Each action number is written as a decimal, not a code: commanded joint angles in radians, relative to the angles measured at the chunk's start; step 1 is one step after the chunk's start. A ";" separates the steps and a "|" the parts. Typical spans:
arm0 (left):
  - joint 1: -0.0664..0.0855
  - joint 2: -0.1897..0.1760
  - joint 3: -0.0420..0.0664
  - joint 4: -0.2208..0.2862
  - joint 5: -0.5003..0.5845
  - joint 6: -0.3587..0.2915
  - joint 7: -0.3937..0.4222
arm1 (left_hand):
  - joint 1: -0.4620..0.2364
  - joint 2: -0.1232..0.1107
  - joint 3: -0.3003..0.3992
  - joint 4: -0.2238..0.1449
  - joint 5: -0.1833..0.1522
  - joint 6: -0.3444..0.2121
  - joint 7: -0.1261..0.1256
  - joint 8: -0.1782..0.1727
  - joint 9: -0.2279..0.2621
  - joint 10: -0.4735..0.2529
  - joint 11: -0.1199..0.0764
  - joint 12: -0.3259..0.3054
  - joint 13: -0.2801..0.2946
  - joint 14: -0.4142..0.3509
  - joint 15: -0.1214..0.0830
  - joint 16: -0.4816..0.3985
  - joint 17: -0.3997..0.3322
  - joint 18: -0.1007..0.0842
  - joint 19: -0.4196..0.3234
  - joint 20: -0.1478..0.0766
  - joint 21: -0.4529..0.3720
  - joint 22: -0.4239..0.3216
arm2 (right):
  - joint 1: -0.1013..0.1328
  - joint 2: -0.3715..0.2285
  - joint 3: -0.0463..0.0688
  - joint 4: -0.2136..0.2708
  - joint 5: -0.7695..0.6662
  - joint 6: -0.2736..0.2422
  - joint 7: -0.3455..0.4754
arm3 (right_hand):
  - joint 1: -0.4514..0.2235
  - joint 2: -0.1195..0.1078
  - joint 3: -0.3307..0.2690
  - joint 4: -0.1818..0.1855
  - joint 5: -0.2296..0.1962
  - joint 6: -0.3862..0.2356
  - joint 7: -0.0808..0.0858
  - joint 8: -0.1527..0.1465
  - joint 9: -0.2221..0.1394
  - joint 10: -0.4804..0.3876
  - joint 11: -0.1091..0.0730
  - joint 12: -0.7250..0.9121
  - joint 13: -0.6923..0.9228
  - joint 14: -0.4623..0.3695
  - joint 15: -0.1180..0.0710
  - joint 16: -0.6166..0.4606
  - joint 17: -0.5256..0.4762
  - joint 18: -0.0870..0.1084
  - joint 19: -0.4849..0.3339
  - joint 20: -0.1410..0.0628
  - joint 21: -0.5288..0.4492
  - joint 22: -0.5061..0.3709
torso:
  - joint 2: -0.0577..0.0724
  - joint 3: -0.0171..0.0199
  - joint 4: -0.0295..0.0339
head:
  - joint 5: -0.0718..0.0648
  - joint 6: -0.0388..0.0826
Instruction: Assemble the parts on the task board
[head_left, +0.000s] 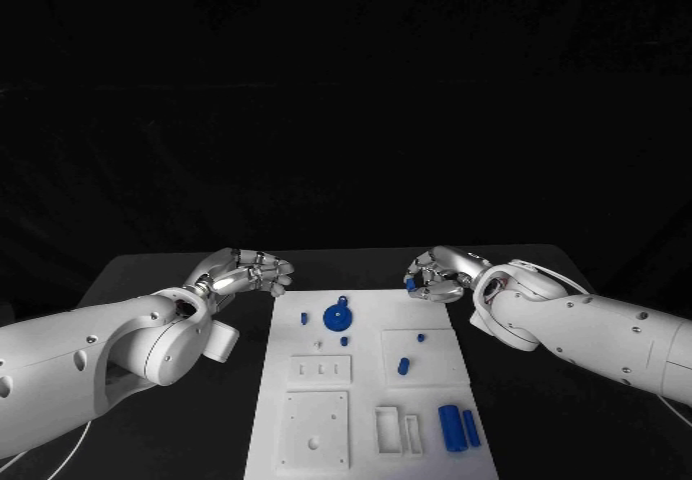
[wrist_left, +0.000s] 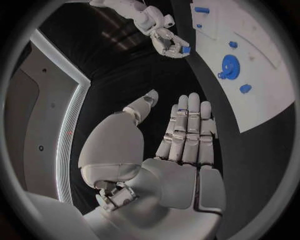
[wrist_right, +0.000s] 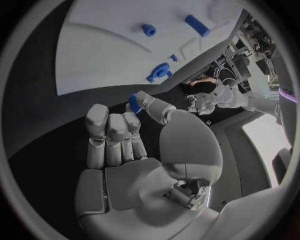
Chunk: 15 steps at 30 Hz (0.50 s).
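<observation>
The white task board (head_left: 296, 440) lies in the middle of the black table. A blue gear (head_left: 338, 319) stands near its far end, with small blue parts (head_left: 404, 366) round it and two blue cylinders (head_left: 460, 428) at the near right. My right hand (head_left: 441, 275) hovers off the board's far right corner and pinches a small blue part (head_left: 413, 284) between thumb and finger; the right wrist view shows the part (wrist_right: 134, 104) at the fingertips (wrist_right: 145, 98). My left hand (head_left: 245, 270) is off the far left corner, with its fingers (wrist_left: 187, 130) straight and nothing in them.
White raised blocks (head_left: 319, 372) and a slotted frame (head_left: 397, 430) sit on the board's near half. The gear (wrist_left: 230, 65) and board (wrist_left: 265, 95) lie to the right of my left hand (wrist_left: 156, 155). Black table (head_left: 173, 275) surrounds the board on both sides.
</observation>
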<state>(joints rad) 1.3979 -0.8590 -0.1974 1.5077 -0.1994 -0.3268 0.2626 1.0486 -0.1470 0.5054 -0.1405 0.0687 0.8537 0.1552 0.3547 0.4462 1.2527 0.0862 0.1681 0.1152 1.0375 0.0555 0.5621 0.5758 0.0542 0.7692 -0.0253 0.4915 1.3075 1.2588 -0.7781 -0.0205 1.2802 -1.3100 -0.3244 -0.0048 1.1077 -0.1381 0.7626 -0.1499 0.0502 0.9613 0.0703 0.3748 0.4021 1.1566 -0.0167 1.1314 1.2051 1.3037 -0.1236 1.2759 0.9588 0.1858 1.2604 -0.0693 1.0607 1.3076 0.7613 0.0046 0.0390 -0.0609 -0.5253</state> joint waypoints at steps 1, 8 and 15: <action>0.003 0.019 0.002 -0.004 -0.064 0.109 -0.101 | -0.012 0.001 -0.005 0.008 -0.007 0.021 -0.005 0.005 -0.001 0.050 -0.023 0.024 0.017 0.034 -0.021 0.044 0.024 0.008 0.031 -0.013 0.023 0.024 | 0.020 0.017 0.000 0.043 -0.143 0.070 -0.170 | 0.001 -0.008 0.011 0.001 -0.001 0.062 0.019 0.011 0.023 0.001 -0.005 0.005 0.000 0.000 -0.005 -0.007 0.001 0.076 0.000 -0.006 0.003 0.012 | -0.014 0.0003 -0.0060 | 0.004 0.002; 0.022 0.065 0.002 -0.032 -0.091 0.162 -0.220 | -0.034 -0.001 -0.017 0.015 -0.009 0.051 -0.020 -0.006 -0.011 0.120 -0.055 0.065 0.074 0.053 -0.062 0.161 0.088 -0.001 0.074 -0.057 0.086 0.022 | 0.051 0.071 0.000 0.122 -0.229 0.118 -0.282 | 0.004 -0.018 0.033 0.004 0.000 0.065 0.019 0.011 0.024 -0.002 -0.006 0.001 -0.003 0.001 -0.005 -0.008 0.001 0.076 0.001 -0.005 0.002 0.011 | -0.030 -0.0024 -0.0046 | 0.016 0.007; 0.028 0.105 0.001 -0.054 -0.091 0.203 -0.294 | -0.124 -0.067 -0.025 0.093 -0.018 0.047 -0.018 -0.023 -0.020 0.109 -0.055 0.072 0.104 0.038 -0.067 0.193 0.095 -0.012 0.072 -0.078 0.104 0.017 | 0.057 0.137 0.000 0.170 -0.299 0.125 -0.346 | 0.004 -0.023 0.046 0.006 -0.001 0.066 0.018 0.011 0.025 -0.003 -0.006 -0.003 -0.006 0.003 -0.005 -0.009 0.000 0.076 0.002 -0.003 0.002 0.011 | -0.043 -0.0060 -0.0017 | 0.041 -0.003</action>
<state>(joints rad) 1.4214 -0.7587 -0.1965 1.4553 -0.2730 -0.1688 0.0357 0.9296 -0.2097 0.4801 -0.0534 0.0576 0.9020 0.1354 0.3361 0.4273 1.3692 0.0321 0.2395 0.2180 1.0838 -0.0122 0.7480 0.6722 0.0534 0.8415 -0.0988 0.5923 1.3075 1.3154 -0.6506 -0.0207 1.4418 -1.5310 -0.2376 -0.2813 1.1113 -0.1532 0.8035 -0.1422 0.0493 0.9629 0.0688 0.3748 0.4021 1.1581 -0.0180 1.1314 1.1998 1.3038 -0.1238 1.2711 0.9589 0.1861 1.2594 -0.0716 1.0607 1.3075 0.7250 0.0010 0.0350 -0.0295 -0.5248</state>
